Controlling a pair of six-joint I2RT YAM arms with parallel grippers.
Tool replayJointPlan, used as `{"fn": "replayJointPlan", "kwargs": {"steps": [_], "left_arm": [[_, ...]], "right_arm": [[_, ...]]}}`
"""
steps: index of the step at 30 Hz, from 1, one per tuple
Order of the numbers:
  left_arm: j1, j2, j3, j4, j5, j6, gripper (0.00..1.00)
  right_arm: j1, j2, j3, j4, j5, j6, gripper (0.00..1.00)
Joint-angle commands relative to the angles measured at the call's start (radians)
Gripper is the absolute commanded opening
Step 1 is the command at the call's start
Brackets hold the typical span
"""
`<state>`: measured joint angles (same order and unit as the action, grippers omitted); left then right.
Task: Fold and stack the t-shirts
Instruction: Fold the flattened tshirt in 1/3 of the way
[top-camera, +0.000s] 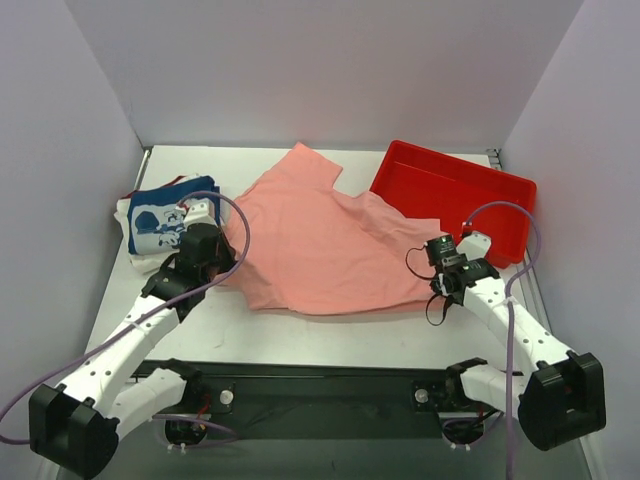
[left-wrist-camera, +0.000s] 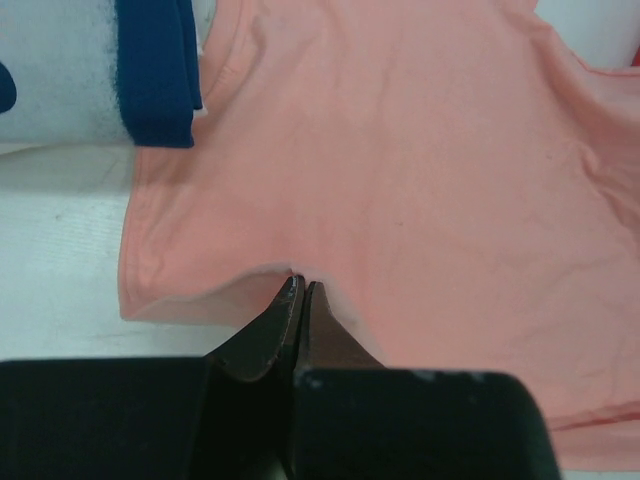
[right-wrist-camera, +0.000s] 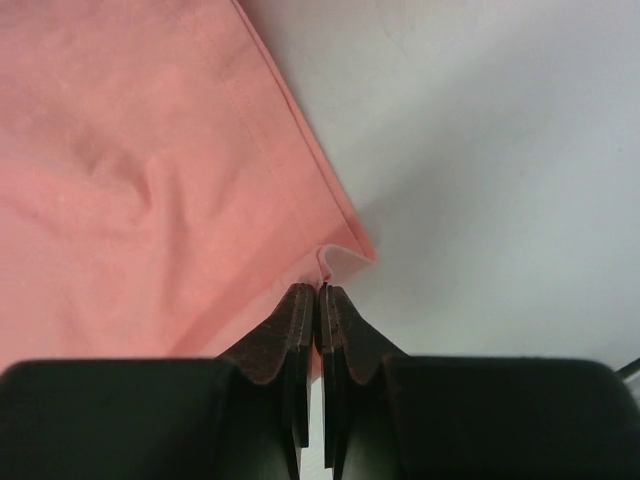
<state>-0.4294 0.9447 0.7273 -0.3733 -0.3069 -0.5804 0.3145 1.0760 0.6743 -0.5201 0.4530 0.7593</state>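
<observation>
A white table (top-camera: 300, 335) seen from above, with two robot arms reaching in from its near edge. Spread across the middle lies a salmon-pink t-shirt (top-camera: 330, 240), mostly flat with a few soft creases, one sleeve pointing toward the back wall. Behind it on the right sits a red tray (top-camera: 450, 190), just beside the shirt's far right edge. At the back left is a folded pile (top-camera: 165, 220) topped by a navy shirt with a white print; the pale and red cloth under it is too small to read clearly. The left gripper (left-wrist-camera: 300, 288) has its fingers pressed together, pinching the shirt's near left hem, which puckers up at the tips. The right gripper (right-wrist-camera: 320, 290) is likewise closed, nipping the near right corner. The cloth looks light, limp and easily wrinkled, so it is best held at hems and corners and moved with both sides level. How deep the fabric sits between the fingers is hidden, and the left arm covers part of the shirt's edge.
</observation>
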Motion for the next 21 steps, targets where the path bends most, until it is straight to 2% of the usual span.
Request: {"fn": "replayJointPlan", "kwargs": {"steps": [1, 8, 21], "left_arm": [[0.038, 0.046, 0.078, 0.132, 0.049, 0.054, 0.00], [0.084, 0.184, 0.158, 0.168, 0.083, 0.079, 0.00], [0.158, 0.330, 0.241, 0.257, 0.146, 0.102, 0.00]], "right_arm": [[-0.057, 0.051, 0.065, 0.060, -0.040, -0.081, 0.00], [-0.106, 0.196, 0.160, 0.084, -0.059, -0.120, 0.00], [-0.199, 0.305, 0.208, 0.114, -0.077, -0.155, 0.00]]}}
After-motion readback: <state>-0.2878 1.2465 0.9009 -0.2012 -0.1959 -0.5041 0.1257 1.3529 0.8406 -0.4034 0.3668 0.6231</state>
